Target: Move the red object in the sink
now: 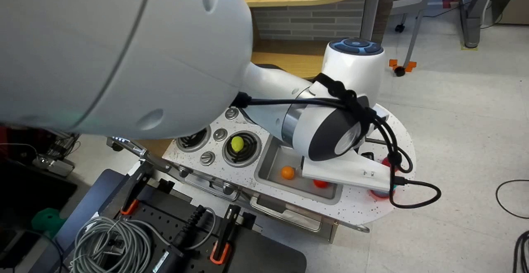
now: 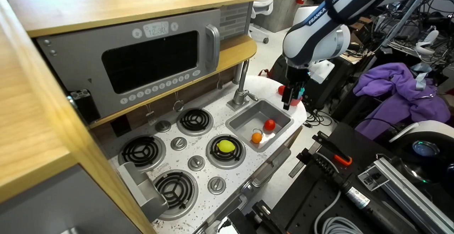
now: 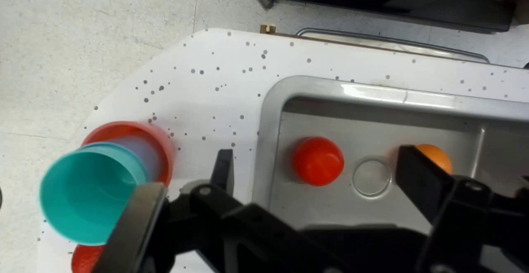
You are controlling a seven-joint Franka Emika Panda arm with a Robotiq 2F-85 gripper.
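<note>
One red ball point(image 3: 318, 161) lies inside the sink point(image 3: 266, 153); I expect it to be light, stiff and slippery, so I should grasp opposite sides at its widest girth. I read the jaws as spread and empty.

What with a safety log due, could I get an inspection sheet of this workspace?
Surface: white speckled countertop with an inset sink.
Job's things: red object in the sink, not gripped.
Clutter: orange ball in the sink; yellow lemon-like item on a burner; teal cup and another red item toward the countertop's rounded end.
Claw: open, spread wide, gripping nothing.
Cables: black cable along the arm, looping near its end; gray cable coiled on a dark platform.
Surroundings: microwave, purple cloth.
</note>
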